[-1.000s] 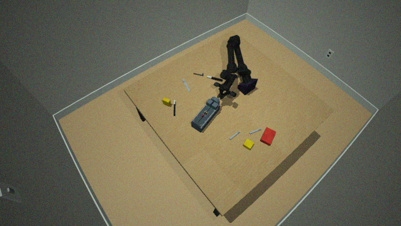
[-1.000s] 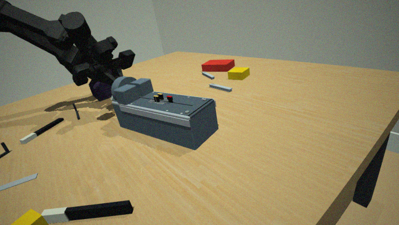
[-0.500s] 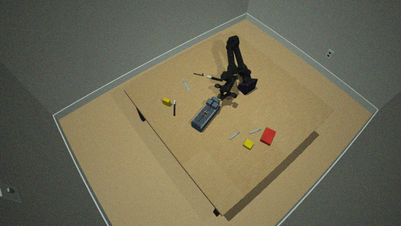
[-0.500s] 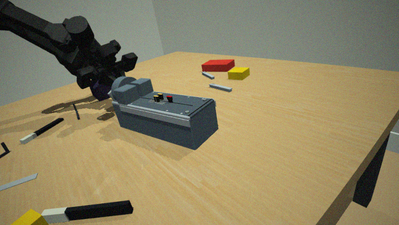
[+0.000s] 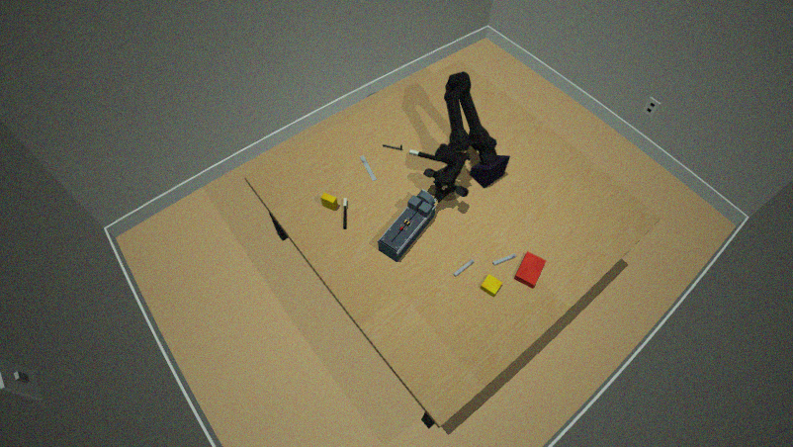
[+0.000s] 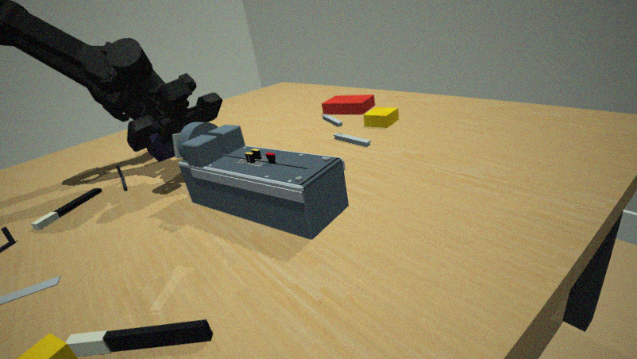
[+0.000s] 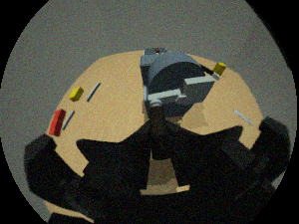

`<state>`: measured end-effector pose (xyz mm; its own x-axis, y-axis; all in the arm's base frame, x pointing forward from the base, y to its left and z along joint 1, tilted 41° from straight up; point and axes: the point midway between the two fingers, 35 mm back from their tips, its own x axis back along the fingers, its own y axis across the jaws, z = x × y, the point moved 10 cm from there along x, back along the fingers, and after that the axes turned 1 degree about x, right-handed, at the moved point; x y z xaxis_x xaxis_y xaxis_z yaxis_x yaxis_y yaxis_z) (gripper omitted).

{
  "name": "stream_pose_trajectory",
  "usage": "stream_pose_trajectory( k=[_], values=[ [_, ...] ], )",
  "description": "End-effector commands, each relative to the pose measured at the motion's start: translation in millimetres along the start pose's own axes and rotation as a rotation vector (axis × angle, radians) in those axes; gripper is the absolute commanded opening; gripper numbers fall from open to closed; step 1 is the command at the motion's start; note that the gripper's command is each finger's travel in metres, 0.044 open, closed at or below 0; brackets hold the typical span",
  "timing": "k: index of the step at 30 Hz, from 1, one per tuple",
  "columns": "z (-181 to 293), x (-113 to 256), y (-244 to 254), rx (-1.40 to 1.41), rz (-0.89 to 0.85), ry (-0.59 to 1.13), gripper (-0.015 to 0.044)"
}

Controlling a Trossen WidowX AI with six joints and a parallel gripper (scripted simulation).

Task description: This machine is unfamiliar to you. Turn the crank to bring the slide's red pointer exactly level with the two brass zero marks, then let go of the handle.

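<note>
The blue-grey machine [image 5: 393, 246] [image 6: 249, 191] stands on the table. Its round crank wheel [image 6: 198, 129] [image 7: 174, 74] and pale crank arm [image 7: 166, 96] face my arm. My gripper [image 5: 440, 194] [image 7: 156, 121] is shut on the dark crank handle [image 7: 157, 118], with a finger on each side of it; in the exterior view the fingertips are hard to make out. The slide's red pointer [image 5: 401, 228] [image 6: 270, 155] is offset from the two brass zero marks [image 5: 406, 223] [image 6: 249, 154], on the side away from the crank. The pointer's small gap is clearest in the exterior view.
A red block [image 5: 530, 269] [image 6: 348, 104], a yellow block [image 5: 491, 285] [image 6: 380, 117] and two grey bars [image 5: 463, 267] [image 5: 503, 259] lie on one side. Another yellow block [image 5: 328, 201], black-and-white sticks [image 5: 344, 215] [image 6: 156, 335] and a grey strip [image 5: 368, 168] lie on the other.
</note>
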<state>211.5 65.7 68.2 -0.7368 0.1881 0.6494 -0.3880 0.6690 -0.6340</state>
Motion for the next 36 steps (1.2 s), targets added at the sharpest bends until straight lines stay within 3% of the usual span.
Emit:
stream_pose_trajectory(
  k=[1,36],
  values=[
    [6,-7,-2,0.002,-0.001,0.012,0.0],
    [17,-18,-32,0.004,0.001,0.013,0.0]
  ],
)
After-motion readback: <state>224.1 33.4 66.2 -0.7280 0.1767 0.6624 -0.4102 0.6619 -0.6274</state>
